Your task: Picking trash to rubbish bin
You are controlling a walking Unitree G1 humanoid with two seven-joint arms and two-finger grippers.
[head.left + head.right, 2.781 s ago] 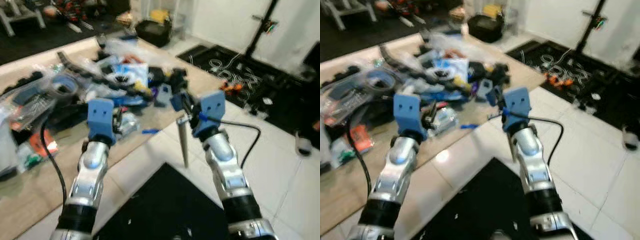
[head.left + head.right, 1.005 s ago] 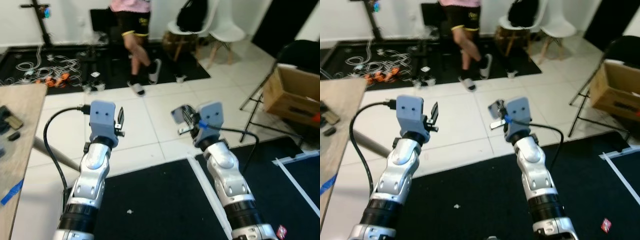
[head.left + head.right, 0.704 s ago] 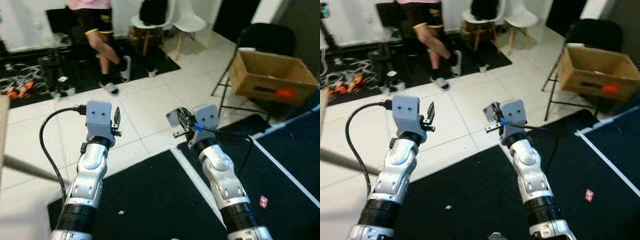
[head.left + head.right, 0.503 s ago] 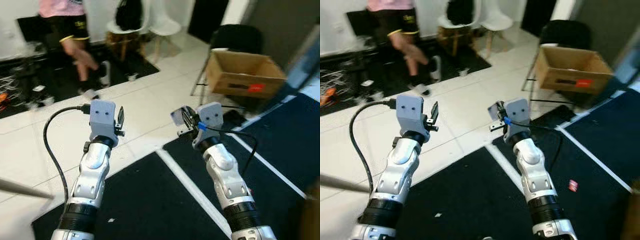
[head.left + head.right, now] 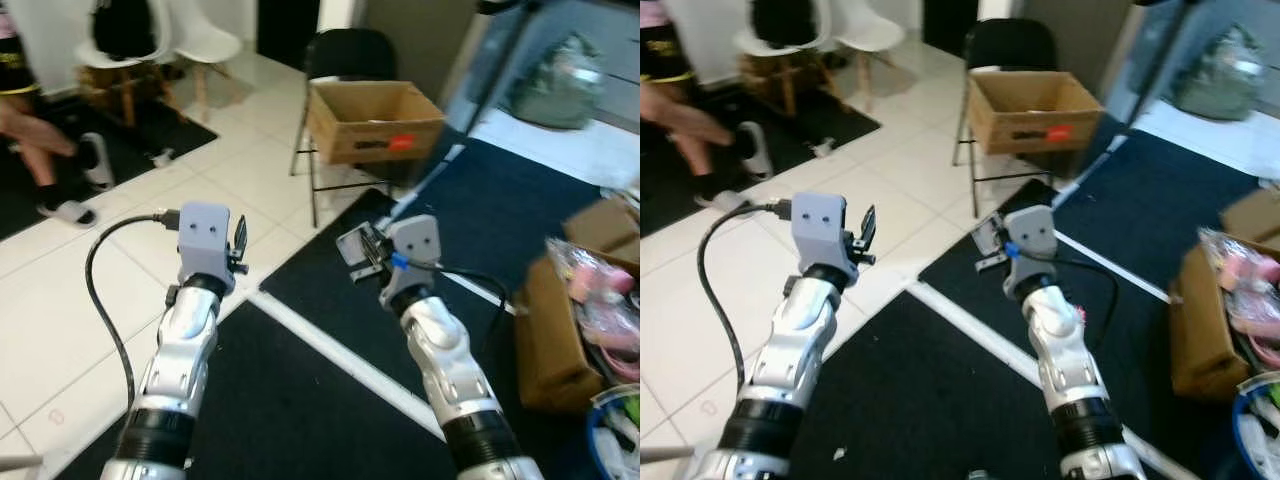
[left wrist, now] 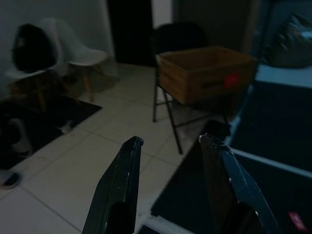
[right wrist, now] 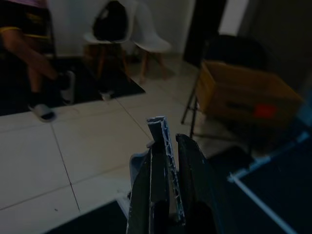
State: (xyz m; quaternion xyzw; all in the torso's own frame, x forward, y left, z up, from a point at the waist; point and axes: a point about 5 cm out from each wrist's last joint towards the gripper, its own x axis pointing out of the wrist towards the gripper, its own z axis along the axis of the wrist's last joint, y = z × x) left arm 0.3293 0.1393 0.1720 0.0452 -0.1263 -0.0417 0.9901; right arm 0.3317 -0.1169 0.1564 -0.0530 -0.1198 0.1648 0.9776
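My right gripper (image 5: 362, 250) is held up in front of me, shut on a flat grey-white ribbed scrap (image 5: 351, 243). In the right wrist view the scrap (image 7: 161, 141) stands on edge between the two black fingers (image 7: 192, 161). My left gripper (image 5: 240, 240) is raised at the same height, open, with nothing between its fingers (image 6: 127, 161). A blue-rimmed container (image 5: 603, 428) with mixed litter sits at the lower right edge. A small red scrap (image 6: 294, 220) lies on the black mat.
An open cardboard box (image 5: 372, 120) rests on a black folding chair straight ahead. A brown box (image 5: 553, 335) with pink bags stands to the right. White chairs (image 5: 190, 40) and a person's legs (image 5: 45, 125) are at the far left. White tiles and black mats cover the floor.
The whole view has swung right: the cluttered table is gone, the person has slid to the left edge, the boxes and blue container have come in. Both grippers have swung round with it.
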